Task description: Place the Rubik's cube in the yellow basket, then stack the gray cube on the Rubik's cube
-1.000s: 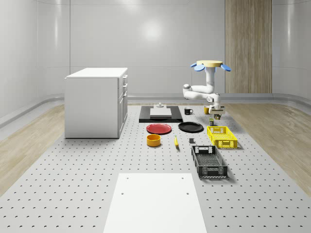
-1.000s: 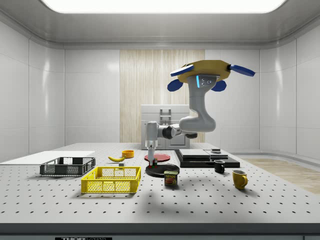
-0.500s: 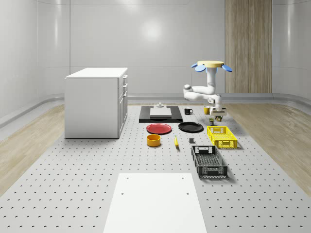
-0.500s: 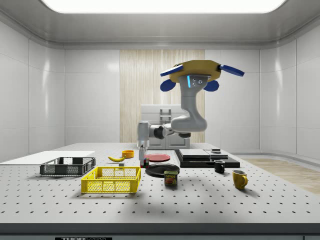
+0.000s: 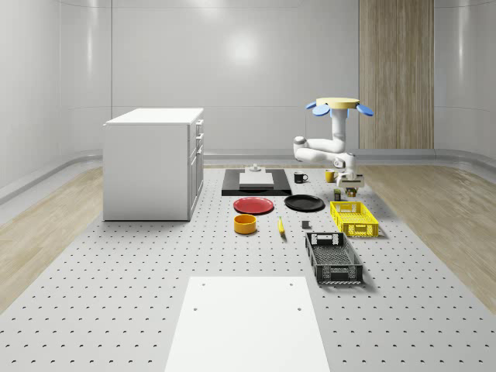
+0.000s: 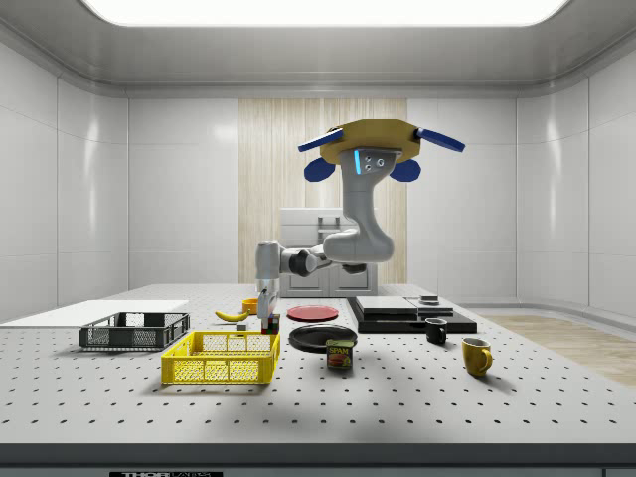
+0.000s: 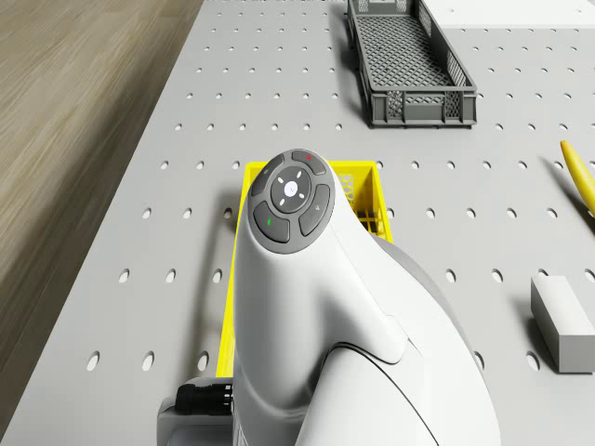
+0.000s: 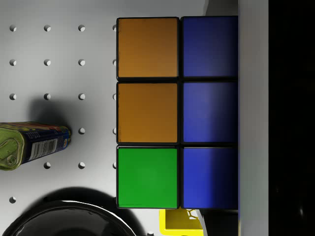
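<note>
Presently, in the whole-scene view, the gripper (image 5: 337, 103) is seen hovering beyond the yellow basket's (image 5: 354, 218) far end. In the side view, the gripper (image 6: 266, 316) is positioned above the basket rim. In the wrist view, the Rubik's cube (image 8: 177, 113) is seen clamped. Transport is judged underway; descent and release follow.

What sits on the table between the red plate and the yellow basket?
The black plate lies between the red plate and the yellow basket, seen in the whole-scene view.
</note>
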